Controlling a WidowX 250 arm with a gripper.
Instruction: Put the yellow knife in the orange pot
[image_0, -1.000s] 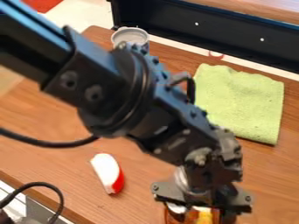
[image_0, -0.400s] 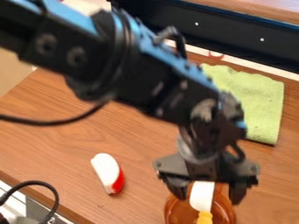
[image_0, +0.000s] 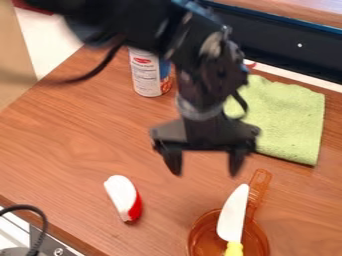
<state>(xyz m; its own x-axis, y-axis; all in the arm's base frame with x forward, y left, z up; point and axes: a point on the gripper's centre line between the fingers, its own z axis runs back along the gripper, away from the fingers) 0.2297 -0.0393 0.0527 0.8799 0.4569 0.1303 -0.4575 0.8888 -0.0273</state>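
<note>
Two fingers of my black gripper (image_0: 204, 173) hang spread wide in the camera view, above the wooden table (image_0: 73, 150). My yellow-handled knife with the white blade (image_0: 232, 215) lies in the see-through orange pot (image_0: 205, 235), handle low, blade crossing the rim, tip toward the view's top, its long axis leaning slightly right.

Gap between red-white wedge (image_0: 123, 198) and orange pot (image_0: 206, 231) — knife (image_0: 232, 214) obstructs pot's opening.
</note>
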